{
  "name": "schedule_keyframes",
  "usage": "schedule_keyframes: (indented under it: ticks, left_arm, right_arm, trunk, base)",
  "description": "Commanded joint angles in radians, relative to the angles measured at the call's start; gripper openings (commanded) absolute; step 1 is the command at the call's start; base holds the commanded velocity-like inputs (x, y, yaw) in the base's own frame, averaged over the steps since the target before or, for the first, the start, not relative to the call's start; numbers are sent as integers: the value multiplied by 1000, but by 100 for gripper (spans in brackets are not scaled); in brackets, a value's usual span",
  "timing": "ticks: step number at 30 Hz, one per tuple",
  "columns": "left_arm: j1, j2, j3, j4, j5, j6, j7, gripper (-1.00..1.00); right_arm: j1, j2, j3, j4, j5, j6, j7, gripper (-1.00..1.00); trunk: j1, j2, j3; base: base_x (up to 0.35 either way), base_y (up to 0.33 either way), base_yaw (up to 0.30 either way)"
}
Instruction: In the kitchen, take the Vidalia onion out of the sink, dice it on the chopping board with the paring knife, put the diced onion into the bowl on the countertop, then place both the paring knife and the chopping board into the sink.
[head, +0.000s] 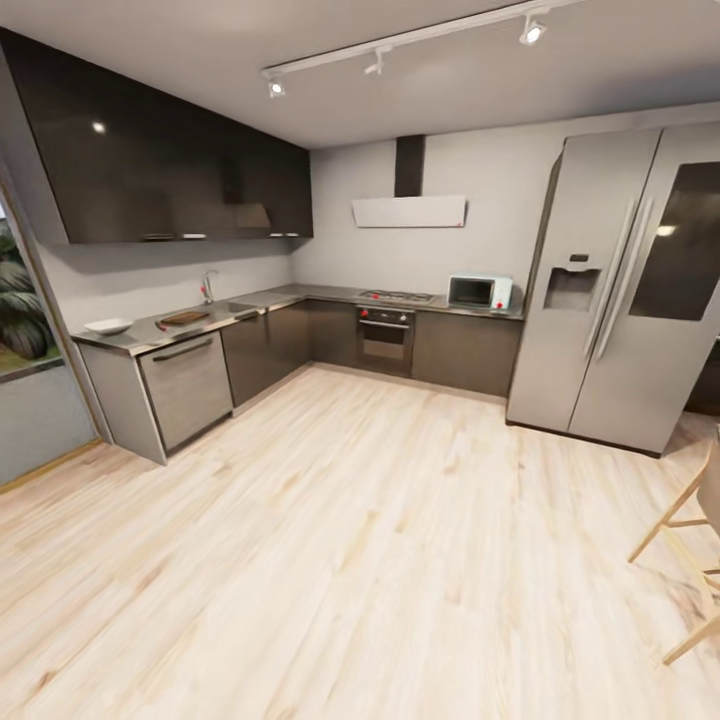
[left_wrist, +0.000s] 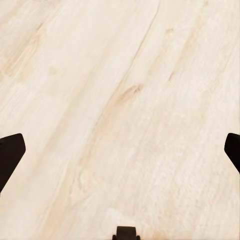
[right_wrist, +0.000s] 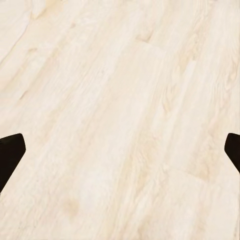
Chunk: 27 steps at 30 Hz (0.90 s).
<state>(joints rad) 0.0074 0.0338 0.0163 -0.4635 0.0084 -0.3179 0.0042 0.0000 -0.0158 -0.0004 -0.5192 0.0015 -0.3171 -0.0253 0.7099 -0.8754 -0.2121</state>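
I stand well back on the wood floor, and the kitchen's countertop (head: 140, 338) runs along the left wall. On it sit the white bowl (head: 108, 325) and, to its right, the brown chopping board (head: 185, 318). A red bit at the board's near end looks like the paring knife (head: 160, 327). Beyond the board is the sink (head: 232, 307) with its tap (head: 208, 288). The Vidalia onion is hidden at this distance. My left gripper (left_wrist: 120, 155) and right gripper (right_wrist: 120, 155) both hang open over bare floor, holding nothing.
A dishwasher front (head: 187, 386) sits under the bowl end of the counter. The oven (head: 385, 338) and a microwave (head: 479, 291) line the back wall. A tall fridge (head: 620, 290) stands at right and a wooden chair (head: 695, 540) at the far right. Open floor lies between.
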Motion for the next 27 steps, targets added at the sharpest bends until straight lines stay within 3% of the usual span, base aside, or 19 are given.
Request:
schedule_keyframes:
  ticks: [1,8,27]
  left_arm:
    - [0,0,1,-1,1,-1,0,100]
    - [0,0,1,-1,1,-1,0,100]
    - [0,0,1,-1,1,-1,0,100]
  right_arm:
    - [0,0,0,0,0,-2,-2,100]
    - [0,0,0,0,0,-2,-2,100]
    - [0,0,0,-1,0,-2,-2,100]
  trunk:
    - [1,-1,-1]
    - [1,-1,-1]
    - [1,-1,-1]
  base:
    - [329,0,3]
    - [334,0,44]
    - [336,-11,166]
